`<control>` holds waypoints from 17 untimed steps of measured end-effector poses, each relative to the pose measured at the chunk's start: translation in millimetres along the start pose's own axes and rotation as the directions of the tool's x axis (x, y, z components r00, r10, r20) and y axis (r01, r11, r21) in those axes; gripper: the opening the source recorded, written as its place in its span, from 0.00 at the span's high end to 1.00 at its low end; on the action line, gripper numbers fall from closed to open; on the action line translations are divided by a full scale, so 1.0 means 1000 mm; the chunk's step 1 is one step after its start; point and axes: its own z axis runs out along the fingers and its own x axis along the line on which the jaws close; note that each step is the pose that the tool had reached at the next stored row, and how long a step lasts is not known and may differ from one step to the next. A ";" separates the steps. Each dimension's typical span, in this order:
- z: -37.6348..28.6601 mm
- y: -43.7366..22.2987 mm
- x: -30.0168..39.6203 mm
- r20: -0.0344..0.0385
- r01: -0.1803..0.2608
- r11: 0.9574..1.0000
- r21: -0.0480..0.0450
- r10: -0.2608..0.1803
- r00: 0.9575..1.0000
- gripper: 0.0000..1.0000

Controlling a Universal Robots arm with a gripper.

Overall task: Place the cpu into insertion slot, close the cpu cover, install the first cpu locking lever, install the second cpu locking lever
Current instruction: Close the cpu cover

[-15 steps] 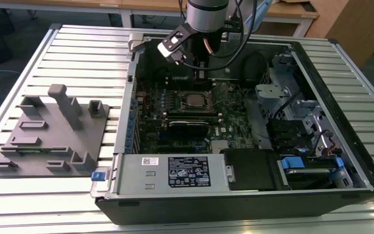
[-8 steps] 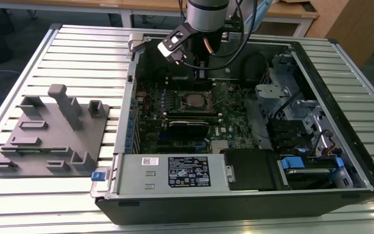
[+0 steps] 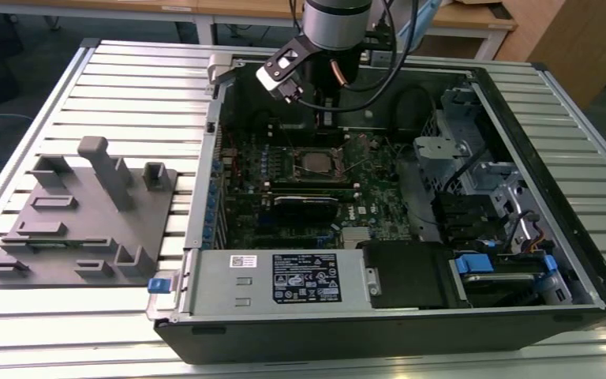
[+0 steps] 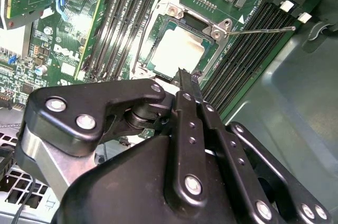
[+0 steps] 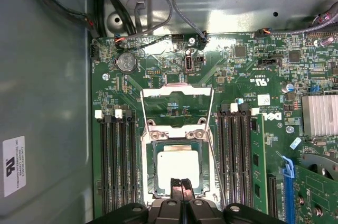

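The arm [image 3: 337,20] hangs near vertical, its gripper [image 5: 180,183] pointing down with slim fingers [image 5: 176,191] apparently pressed together.

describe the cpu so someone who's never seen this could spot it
Inside the open computer case, look at the green motherboard: between the two banks of long black memory slots sits the metal-rimmed square insertion slot. The cpu is the flat pale square in its middle, right by the gripper, smooth and light where its neighbours are dark and slotted.
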 end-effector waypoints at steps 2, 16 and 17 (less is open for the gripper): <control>-0.0002 0.0000 0.0000 0.000 0.000 1.000 0.000 0.000 1.000 0.90; -0.0003 0.0025 0.0002 0.000 0.000 1.000 0.000 0.000 1.000 0.90; -0.0003 0.0036 0.0002 0.000 0.000 1.000 0.000 0.000 1.000 0.90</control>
